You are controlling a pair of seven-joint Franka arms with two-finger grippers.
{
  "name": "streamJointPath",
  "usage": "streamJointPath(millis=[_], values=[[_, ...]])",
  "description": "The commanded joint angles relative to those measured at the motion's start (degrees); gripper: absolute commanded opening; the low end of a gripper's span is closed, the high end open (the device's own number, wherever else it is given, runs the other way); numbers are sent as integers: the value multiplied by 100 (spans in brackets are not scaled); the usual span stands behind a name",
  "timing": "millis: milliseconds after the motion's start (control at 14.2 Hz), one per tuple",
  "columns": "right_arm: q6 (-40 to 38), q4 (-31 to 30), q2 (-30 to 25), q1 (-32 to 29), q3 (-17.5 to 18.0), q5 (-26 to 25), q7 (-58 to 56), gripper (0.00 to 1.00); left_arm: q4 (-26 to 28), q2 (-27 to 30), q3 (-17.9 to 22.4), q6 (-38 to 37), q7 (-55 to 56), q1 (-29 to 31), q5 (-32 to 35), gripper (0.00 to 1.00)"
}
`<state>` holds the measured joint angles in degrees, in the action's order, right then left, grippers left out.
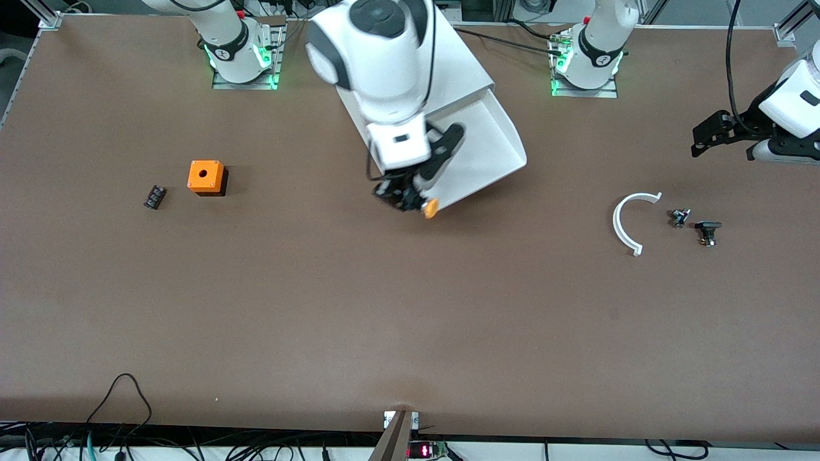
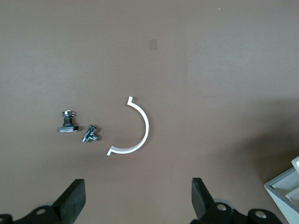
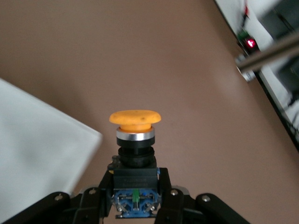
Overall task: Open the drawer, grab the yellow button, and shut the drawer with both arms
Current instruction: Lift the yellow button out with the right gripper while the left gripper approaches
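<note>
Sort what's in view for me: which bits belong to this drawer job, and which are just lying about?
Job:
- button, held in the right hand
- drawer, pulled open
- left hand, open, waiting over the table

Lying about:
- orange cube
- small black block
- white curved piece
- two small metal parts

The table was a plain matt brown. The drawer was white, as was the cabinet it belonged to. The button had an orange cap, a silver ring under it, and a black body with blue at its base and a small green mark there. The right gripper was black on a white arm; the left gripper was black too. The cube was orange with a dark hole, the small block black. The curved piece was white; the two small parts beside it were black and silvery.
</note>
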<state>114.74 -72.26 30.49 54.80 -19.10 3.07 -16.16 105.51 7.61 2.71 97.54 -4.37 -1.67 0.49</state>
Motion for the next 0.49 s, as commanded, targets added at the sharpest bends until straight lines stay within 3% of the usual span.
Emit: streamJointPath(millis=[0,421], values=[[162,-1025,-640,-626,90,35,201,33,-179,-154,-218,27,199,-8,-128,100],[154,-2212,-817,-2006,90,44,832,33,-109,-330,-815,256,1270,9,-119,100]])
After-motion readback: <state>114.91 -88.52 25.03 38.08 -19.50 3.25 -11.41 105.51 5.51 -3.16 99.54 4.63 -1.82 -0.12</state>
